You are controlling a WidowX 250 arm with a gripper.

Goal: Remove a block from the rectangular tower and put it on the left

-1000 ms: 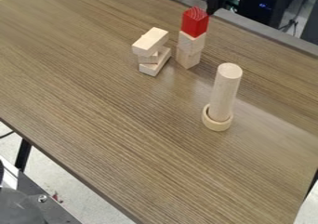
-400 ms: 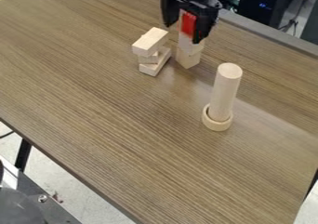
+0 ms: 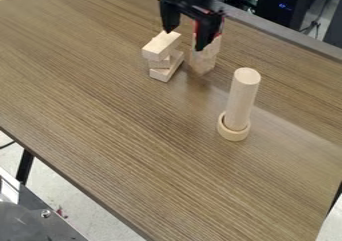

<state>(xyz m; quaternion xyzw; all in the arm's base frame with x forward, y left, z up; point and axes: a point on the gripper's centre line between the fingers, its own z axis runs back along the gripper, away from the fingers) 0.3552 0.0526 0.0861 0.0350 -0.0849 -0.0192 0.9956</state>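
Hand (image 3: pixel 184 39) with fingers apart over the far side of the table (image 3: pixel 100 110), partly hiding the red block (image 3: pixel 218 33) atop a pale tower (image 3: pixel 203 61). Just beside it, a crooked stack (image 3: pixel 161 48) of oblong blocks; nearer the camera, an upright cylinder (image 3: pixel 242 100) in a ring (image 3: pixel 232 134).

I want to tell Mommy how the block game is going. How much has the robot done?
Nothing looks finished: the top block sits on the crooked pile, and no block has been set off to the left. Nothing seems to be in hand, because the tool is open, by the crooked pile and the tall tower. Gripping a block, lifting it off and putting it on the left are all left to do.
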